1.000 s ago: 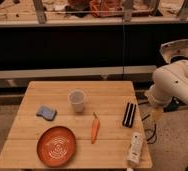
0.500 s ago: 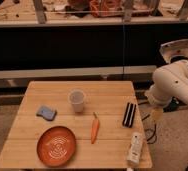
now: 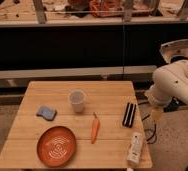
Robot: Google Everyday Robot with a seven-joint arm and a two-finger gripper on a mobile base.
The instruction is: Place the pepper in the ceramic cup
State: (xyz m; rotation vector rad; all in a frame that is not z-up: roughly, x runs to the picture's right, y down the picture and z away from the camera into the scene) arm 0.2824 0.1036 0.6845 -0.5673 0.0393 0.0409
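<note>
The white arm (image 3: 176, 82) is folded at the right of the view, wrist turned downward. The gripper (image 3: 155, 114) hangs beneath it, fingers spread apart, holding nothing.

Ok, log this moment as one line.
gripper: open, right of table, holding nothing | pepper: lying on table | ceramic cup: upright, apart from pepper

Matt wooden table (image 3: 47, 95), jaws off its right edge, smooth ceramic cup (image 3: 77, 100).
</note>
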